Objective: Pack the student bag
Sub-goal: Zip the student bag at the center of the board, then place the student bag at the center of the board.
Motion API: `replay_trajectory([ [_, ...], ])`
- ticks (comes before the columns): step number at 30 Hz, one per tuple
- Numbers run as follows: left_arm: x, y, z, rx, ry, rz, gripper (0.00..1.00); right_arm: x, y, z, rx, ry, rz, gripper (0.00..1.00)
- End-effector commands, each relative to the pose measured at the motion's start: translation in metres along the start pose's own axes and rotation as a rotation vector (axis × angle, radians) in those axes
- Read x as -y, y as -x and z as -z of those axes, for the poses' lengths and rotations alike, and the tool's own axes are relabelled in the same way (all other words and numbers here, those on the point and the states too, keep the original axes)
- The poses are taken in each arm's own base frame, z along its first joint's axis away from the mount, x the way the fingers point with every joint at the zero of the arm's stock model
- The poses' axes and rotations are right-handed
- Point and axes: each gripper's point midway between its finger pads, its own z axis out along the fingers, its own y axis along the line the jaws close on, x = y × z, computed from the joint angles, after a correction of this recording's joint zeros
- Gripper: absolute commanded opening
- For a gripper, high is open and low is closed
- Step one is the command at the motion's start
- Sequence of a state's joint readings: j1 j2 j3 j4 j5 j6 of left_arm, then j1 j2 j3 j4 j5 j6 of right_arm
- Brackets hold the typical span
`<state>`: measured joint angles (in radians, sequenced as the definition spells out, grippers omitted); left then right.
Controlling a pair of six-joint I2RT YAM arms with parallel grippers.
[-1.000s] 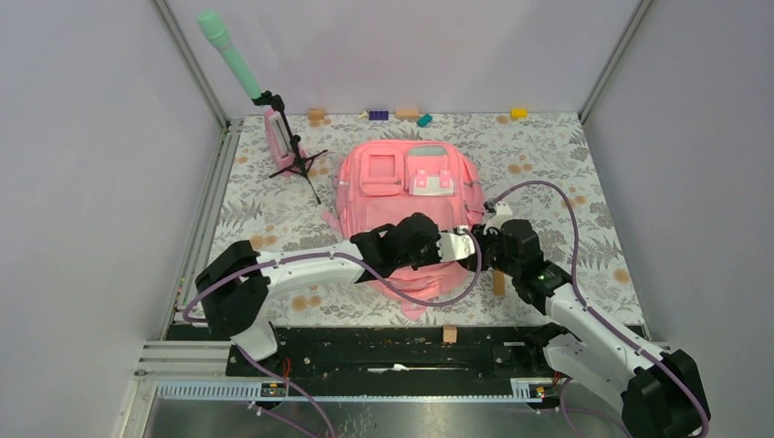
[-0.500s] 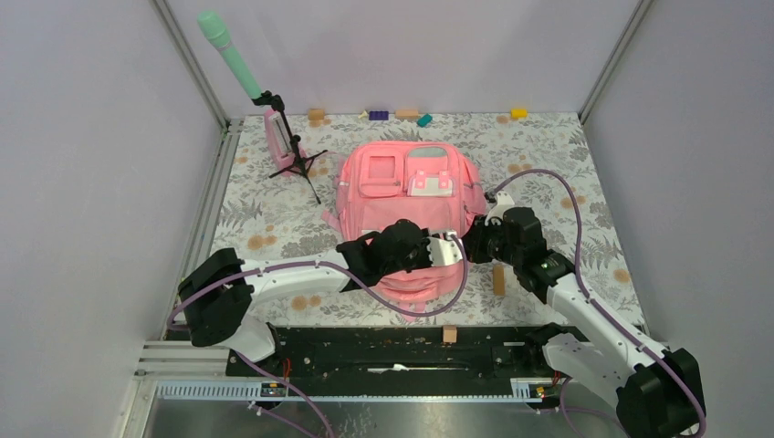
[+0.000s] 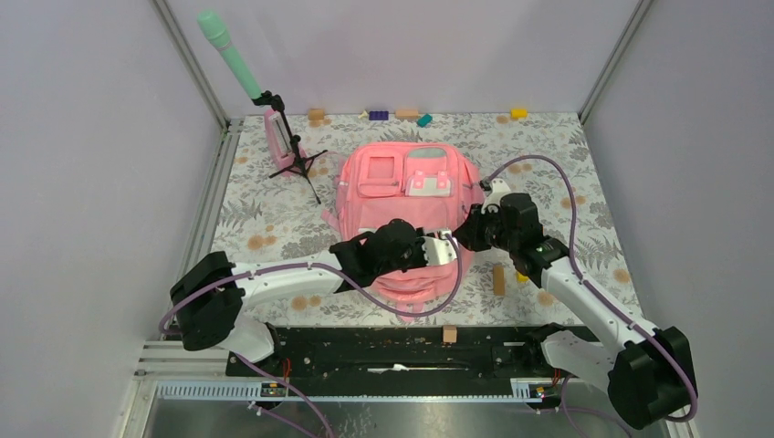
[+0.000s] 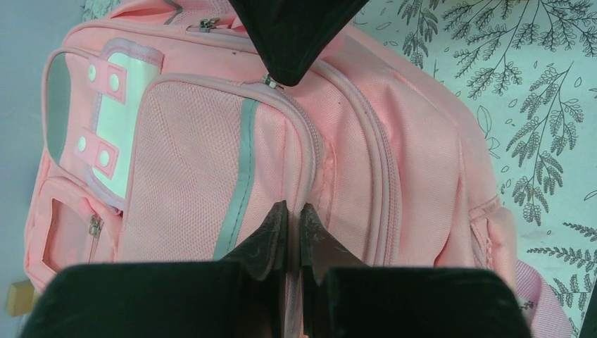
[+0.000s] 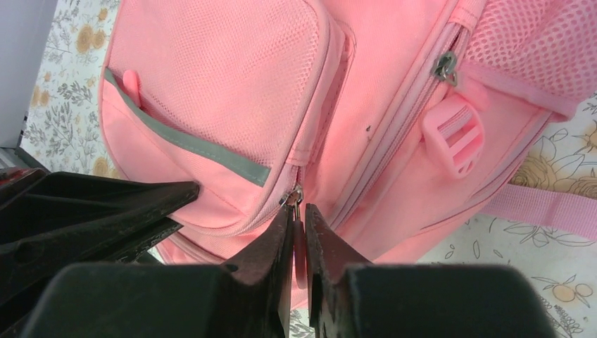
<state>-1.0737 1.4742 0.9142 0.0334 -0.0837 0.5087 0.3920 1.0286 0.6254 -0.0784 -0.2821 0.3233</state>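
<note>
Field note, both arms over the work. The student bag (image 3: 402, 187) lies flat in the middle of the top view on the floral tablecloth (image 3: 566, 182), front side up, its top toward the lower edge of the frame. The left gripper (image 4: 293, 215) sits with fingers pressed almost together at the zipped edge of the front mesh pocket (image 4: 190, 176), just right of the grey reflective strip (image 4: 236, 183); we cannot tell whether any fabric is caught between them. The right gripper (image 5: 298, 210) is clamped on the pink zipper pull (image 5: 300, 246) hanging from the metal slider (image 5: 291, 196) at that pocket's corner. The two grippers meet nearly tip to tip. The pocket's zip line looks closed along its visible length, and the contents of every compartment are hidden from us. A wooden block (image 3: 498, 279) lies just right of the bag, and a microphone stand (image 3: 290, 151) stands at the upper left.
</note>
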Motion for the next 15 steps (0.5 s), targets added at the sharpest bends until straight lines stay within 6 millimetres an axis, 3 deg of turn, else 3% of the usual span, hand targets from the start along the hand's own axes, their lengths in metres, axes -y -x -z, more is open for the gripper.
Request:
replay_trajectory([
  [1,-0.011,-0.023,0.017,-0.095,0.045,0.002,0.00,0.017,0.047,-0.002,0.133,-0.086,0.073,0.00],
  [6,-0.011,-0.022,0.018,-0.091,0.045,0.000,0.00,0.014,0.066,-0.012,0.168,-0.080,0.101,0.00],
  [15,-0.015,-0.021,0.017,-0.093,0.063,-0.013,0.00,0.020,0.081,-0.019,0.195,-0.117,0.102,0.00],
])
